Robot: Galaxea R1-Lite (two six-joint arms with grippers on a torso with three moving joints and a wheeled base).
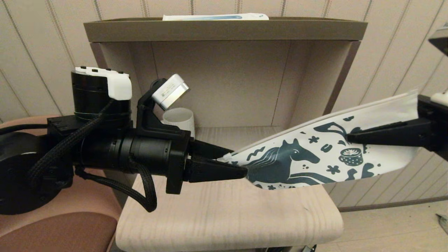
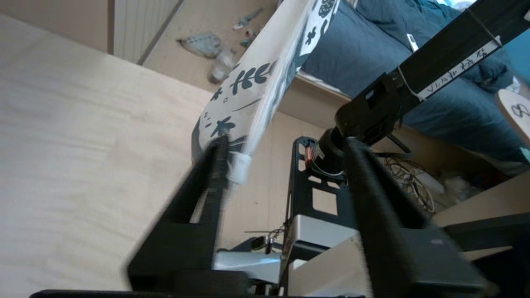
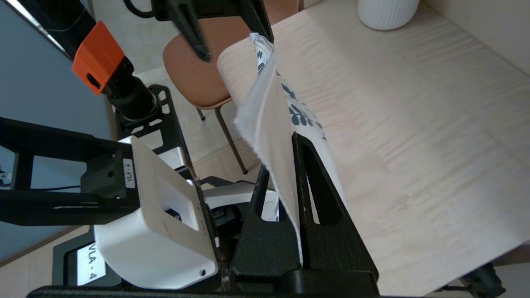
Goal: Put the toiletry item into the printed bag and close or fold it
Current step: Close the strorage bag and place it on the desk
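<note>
The printed bag [image 1: 308, 154], white with a dark teal horse, hangs in the air above the light wooden table [image 1: 227, 217], stretched between my two grippers and rising towards the right. My right gripper [image 1: 350, 137] is shut on its right end, and the cloth sits pinched between the black fingers [image 3: 285, 165]. My left gripper [image 1: 238, 161] is at the bag's left tip with its jaws wide apart [image 2: 286, 142]. The bag's white end piece [image 2: 238, 167] lies against one finger's inner face. The bag's [image 2: 256, 78] contents are hidden, and no toiletry item shows near it.
A white ribbed mug [image 1: 180, 119] stands at the back of the table inside the open shelf alcove [image 1: 224, 31]. A white and blue flat pack [image 1: 215, 16] lies on the shelf's top. A brown chair [image 1: 70, 224] stands to the left of the table.
</note>
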